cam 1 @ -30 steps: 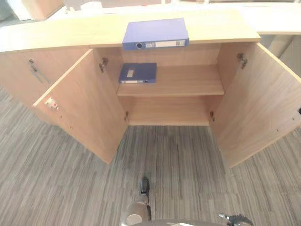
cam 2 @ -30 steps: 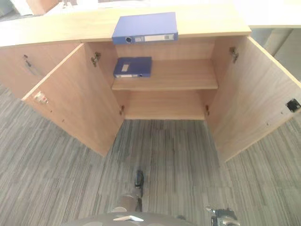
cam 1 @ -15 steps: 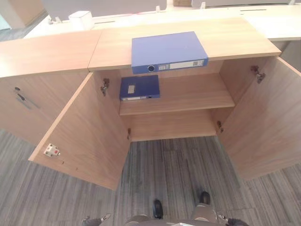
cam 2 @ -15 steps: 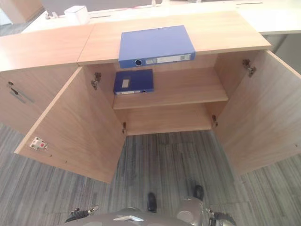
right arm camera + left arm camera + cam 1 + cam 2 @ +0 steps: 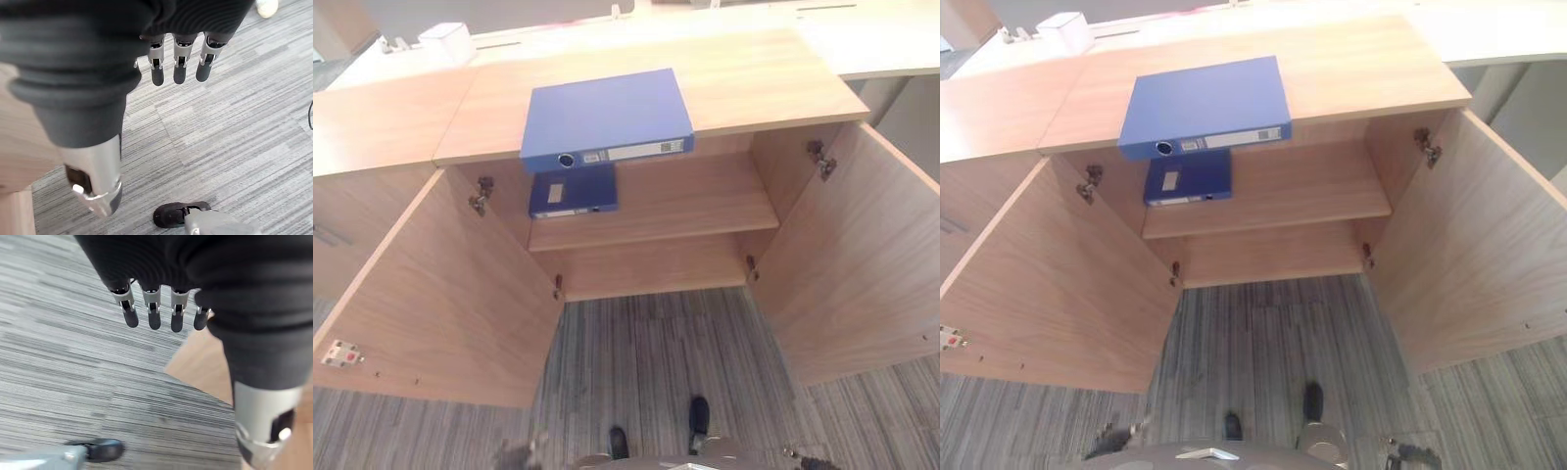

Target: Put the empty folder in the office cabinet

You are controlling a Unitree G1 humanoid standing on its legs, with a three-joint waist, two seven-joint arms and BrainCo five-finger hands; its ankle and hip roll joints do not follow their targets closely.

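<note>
From head height our two eye views look down into the open light-wood office cabinet (image 5: 656, 201), while wrist views face the grey striped carpet (image 5: 73, 357) closely.

- office cabinet (image 5: 783, 93) with left door (image 5: 440, 294) and right door (image 5: 847, 264) swung wide; the opening between them stands clear from the front.
- upper shelf (image 5: 705, 201): a dark blue box (image 5: 573, 190) lies flat at its left end; the middle and right of the board are bare.
- lower compartment (image 5: 651, 264): unobstructed.
- blue folder (image 5: 605, 117) lies flat on the cabinet top, its spine edge overhanging the opening directly above the box.
- carpet (image 5: 656, 352) between the doors is free.
</note>
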